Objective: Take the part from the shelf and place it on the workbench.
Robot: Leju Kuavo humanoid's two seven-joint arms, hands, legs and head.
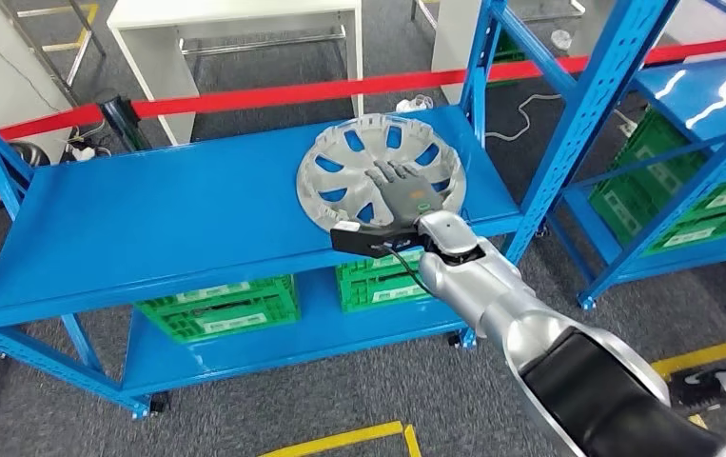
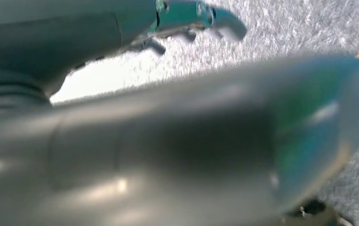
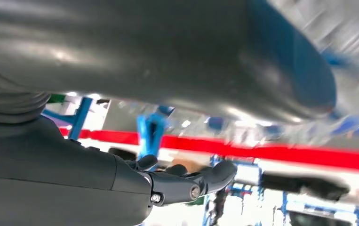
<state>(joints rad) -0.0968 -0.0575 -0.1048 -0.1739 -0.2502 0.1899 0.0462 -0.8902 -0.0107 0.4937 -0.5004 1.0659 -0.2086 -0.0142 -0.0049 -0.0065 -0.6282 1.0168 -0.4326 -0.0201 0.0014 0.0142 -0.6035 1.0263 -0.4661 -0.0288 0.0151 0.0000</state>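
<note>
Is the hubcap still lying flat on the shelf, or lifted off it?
Lying flat. The hubcap rests on the blue shelf, near its right end. The right robot hand is over it; whether it grips cannot be told.

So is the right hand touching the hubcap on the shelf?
Cannot tell: head view shows the right hand overlapping the hubcap, but neither contact nor gap is plain.

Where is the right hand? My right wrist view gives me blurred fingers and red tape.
Observer: In the head view the right hand is over a silver hubcap, fingers stretched over its centre.
Operator: What holds the hubcap?
Observer: The top deck of a blue shelf, near its right end.
Operator: And the left hand?
Observer: The left hand hangs over grey carpet, holding nothing.
</note>
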